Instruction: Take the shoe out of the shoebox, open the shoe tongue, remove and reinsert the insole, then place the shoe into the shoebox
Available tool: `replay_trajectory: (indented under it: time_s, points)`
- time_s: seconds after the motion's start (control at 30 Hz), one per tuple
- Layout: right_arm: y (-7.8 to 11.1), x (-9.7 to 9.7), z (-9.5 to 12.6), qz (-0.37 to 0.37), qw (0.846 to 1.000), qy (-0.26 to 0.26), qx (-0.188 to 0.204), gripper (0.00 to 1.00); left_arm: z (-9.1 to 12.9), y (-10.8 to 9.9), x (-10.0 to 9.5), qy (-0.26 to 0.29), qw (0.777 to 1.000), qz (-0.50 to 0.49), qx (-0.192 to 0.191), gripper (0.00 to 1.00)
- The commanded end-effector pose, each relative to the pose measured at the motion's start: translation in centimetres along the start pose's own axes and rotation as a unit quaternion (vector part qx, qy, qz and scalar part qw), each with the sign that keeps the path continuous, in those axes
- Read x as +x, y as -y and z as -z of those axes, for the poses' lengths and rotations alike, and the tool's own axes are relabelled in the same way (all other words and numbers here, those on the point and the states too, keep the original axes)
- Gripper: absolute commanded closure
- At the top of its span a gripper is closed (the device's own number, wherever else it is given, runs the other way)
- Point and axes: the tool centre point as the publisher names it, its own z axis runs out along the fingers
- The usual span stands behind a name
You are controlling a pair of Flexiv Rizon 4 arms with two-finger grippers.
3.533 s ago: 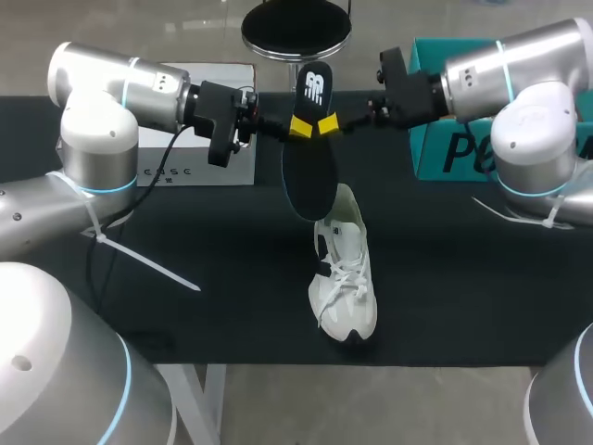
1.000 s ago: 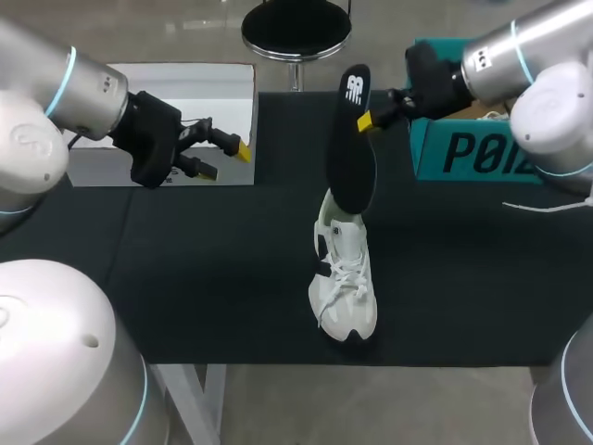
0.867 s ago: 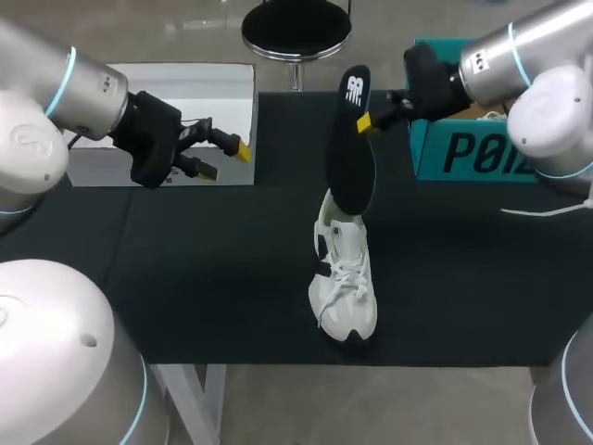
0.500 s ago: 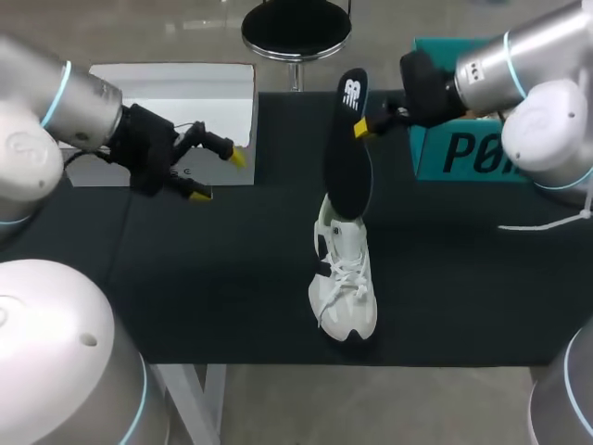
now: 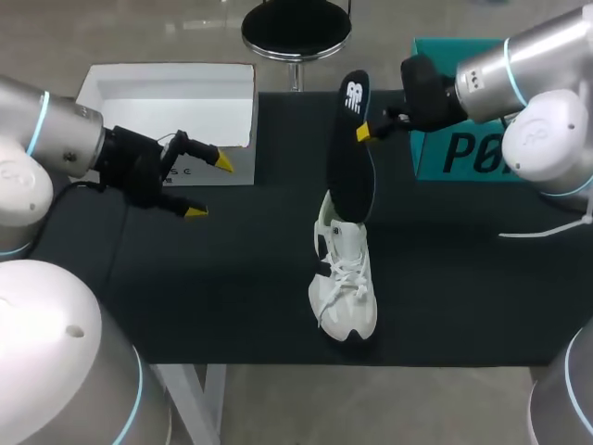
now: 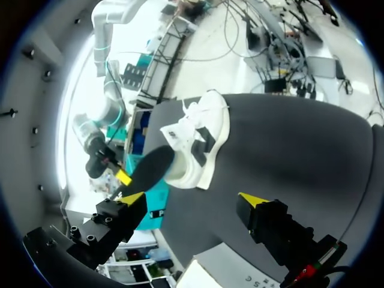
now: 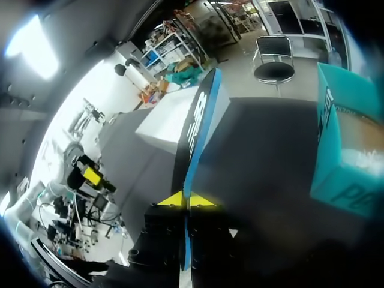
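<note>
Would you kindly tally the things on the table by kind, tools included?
shoe: 1
insole: 1
boxes: 2, white box and teal box
tools: 2, left tool and right tool
Total: 6

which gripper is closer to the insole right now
Right. The right gripper is shut on the insole near its upper end; the left gripper is open, apart from it, across the table by the white box.

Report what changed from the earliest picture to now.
The left gripper let go of the insole and drew back leftward, fingers open. The right gripper kept hold, shifting the insole right, lower end at the heel of the shoe. The shoe, white box and teal box stayed put.
</note>
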Motion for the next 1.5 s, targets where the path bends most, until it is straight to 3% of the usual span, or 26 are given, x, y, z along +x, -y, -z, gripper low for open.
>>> replay_trajectory:
  time_s: [0.03, 0.33, 0.63, 1.1, 1.5]
  points:
    - [-0.3, -0.4, -1.0, 0.001, 1.0, 0.0, 0.002, 1.0, -0.1, 0.1, 0.0, -0.002, 1.0, 0.0, -0.002, 0.0]
    - [0.2, -1.3, -2.3, -0.007, 1.0, -0.006, 0.009, 1.0, -0.1, 0.1, 0.0, -0.002, 1.0, 0.0, -0.002, 0.0]
    - [2.4, -1.5, -2.2, -0.022, 0.999, -0.004, 0.039, 1.0, -0.1, 0.1, 0.0, -0.002, 1.0, 0.0, -0.002, 0.0]
    - [6.3, 0.0, -2.1, -0.032, 0.998, -0.009, 0.047, 1.0, -0.1, 0.1, 0.0, -0.002, 1.0, 0.0, -0.002, 0.0]
    - [7.5, 0.1, -4.3, -0.017, 0.999, -0.009, 0.041, 1.0, -0.1, 0.1, 0.0, -0.002, 1.0, 0.0, -0.002, 0.0]
